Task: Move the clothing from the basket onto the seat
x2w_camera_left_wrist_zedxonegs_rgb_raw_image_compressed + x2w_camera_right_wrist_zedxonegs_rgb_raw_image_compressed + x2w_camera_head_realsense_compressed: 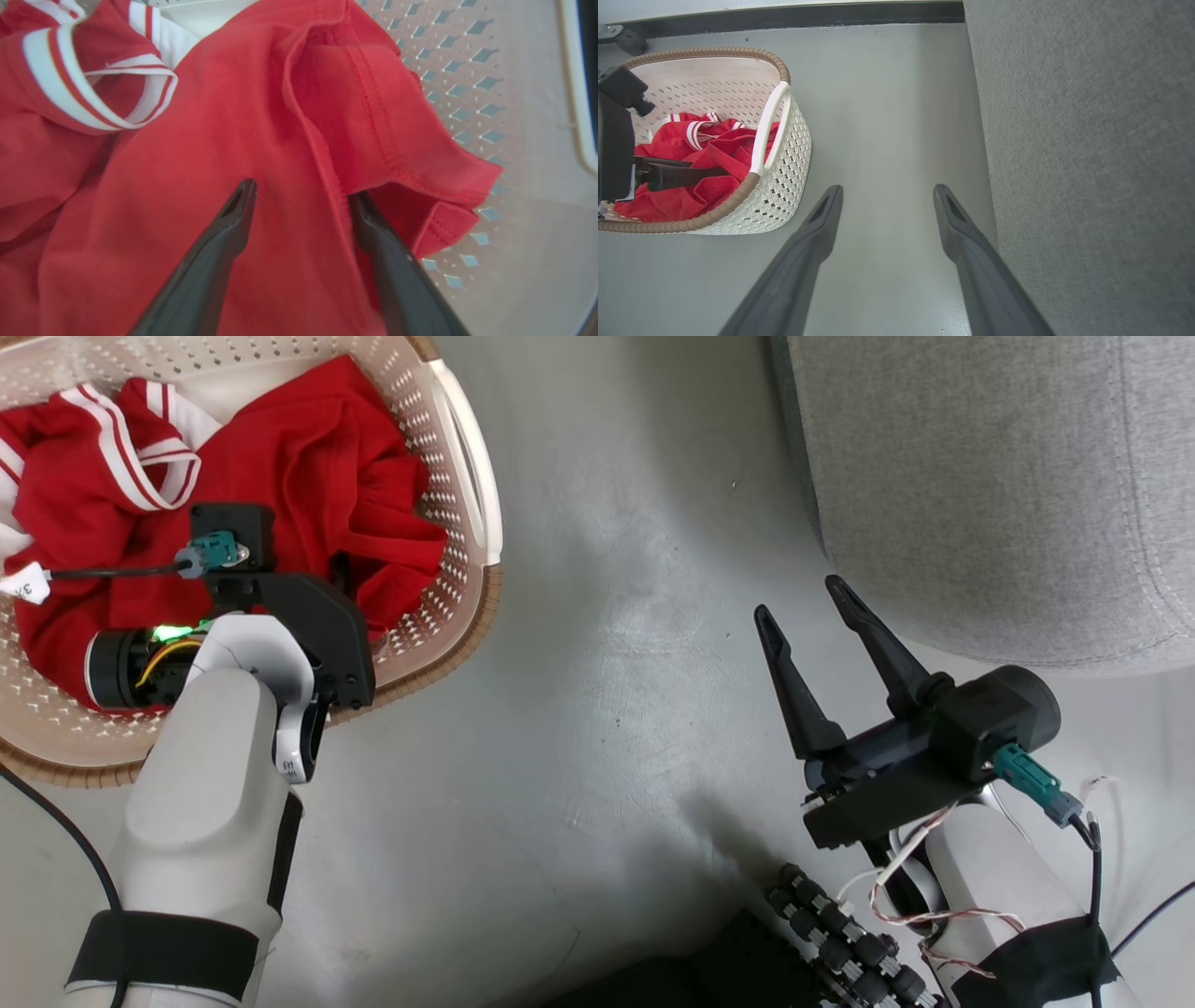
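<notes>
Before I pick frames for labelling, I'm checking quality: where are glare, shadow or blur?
Head view: pale glare on the smooth grey floor, a dark shadow at bottom centre. Left wrist view: the bright-red fabric clothing looks slightly soft, the cream perforated plastic basket wall washed out. Right wrist view: evenly lit, the right gripper's long dark fingers blur low down.

Basket [464,467] upper left, red clothing [308,457] with white stripes heaped inside. Left gripper [280,607] over clothing, pointing down, fingers hidden. Right gripper [799,599] above grey floor [607,523], fingers spread, empty, near seat [980,476] corner.
</notes>
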Robot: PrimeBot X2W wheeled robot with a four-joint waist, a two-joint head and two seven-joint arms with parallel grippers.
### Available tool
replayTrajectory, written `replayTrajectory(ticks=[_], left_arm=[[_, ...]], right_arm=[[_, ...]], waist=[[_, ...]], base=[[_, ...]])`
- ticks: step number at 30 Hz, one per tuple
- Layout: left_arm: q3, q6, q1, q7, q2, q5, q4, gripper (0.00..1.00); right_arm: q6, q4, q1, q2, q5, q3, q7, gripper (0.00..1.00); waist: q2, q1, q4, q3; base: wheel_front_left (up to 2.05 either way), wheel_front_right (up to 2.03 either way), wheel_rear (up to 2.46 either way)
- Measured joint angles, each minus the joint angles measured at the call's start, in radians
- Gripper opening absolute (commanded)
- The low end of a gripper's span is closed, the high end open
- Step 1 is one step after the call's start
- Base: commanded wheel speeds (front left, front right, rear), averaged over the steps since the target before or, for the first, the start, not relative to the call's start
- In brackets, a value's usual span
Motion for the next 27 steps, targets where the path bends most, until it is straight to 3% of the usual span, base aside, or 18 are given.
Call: replayTrajectory(ticks=[3, 4, 5, 6, 7, 14, 27], left_arm=[[-0.004, 0.0, -0.009, -0.008, 0.0, 0.002, 0.009, 0.99], [-0.005, 0.0, -0.01, -0.015, -0.001, 0.002, 0.013, 0.7], [-0.008, 0.0, -0.01, -0.023, -0.001, 0.003, 0.015, 0.7], [-0.01, 0.0, -0.011, -0.031, -0.002, 0.006, 0.017, 0.3], [-0.012, 0.0, -0.012, -0.038, -0.003, 0.009, 0.022, 0.01], [-0.013, -0.003, -0.014, -0.101, -0.03, 0.006, 0.053, 0.0], [0.01, -0.065, 0.033, -0.267, -0.072, -0.065, 0.063, 0.0]], right_arm=[[0.0, 0.0, -0.005, 0.0, -0.001, -0.002, 0.0, 1.0], [0.0, 0.001, -0.008, 0.0, -0.002, -0.003, 0.0, 1.0], [0.0, 0.003, -0.012, 0.0, -0.002, -0.003, 0.0, 1.0], [0.0, 0.005, -0.016, 0.001, -0.003, -0.004, 0.0, 1.0], [0.0, 0.006, -0.018, 0.001, -0.003, -0.006, 0.0, 1.0], [0.0, 0.025, -0.019, 0.0, -0.01, -0.029, 0.0, 1.0], [0.0, 0.069, -0.021, -0.052, -0.017, -0.078, 0.0, 1.0]], waist=[[0.0, 0.0, 0.0, 0.013], [0.0, 0.0, -0.001, 0.017], [0.0, 0.0, -0.001, 0.019], [0.0, 0.0001, -0.002, 0.019], [0.0, 0.0, -0.002, 0.018], [0.0, 0.0, 0.01, -0.009], [-0.0001, 0.0, 0.091, -0.135]], base=[[0.0, 0.0, 0.0], [0.0, 0.0, 0.0], [0.0, 0.0, 0.0], [0.0, 0.0, 0.0], [0.0, 0.0, 0.0], [0.0, 0.0, 0.0], [0.0, 0.0, 0.0]])
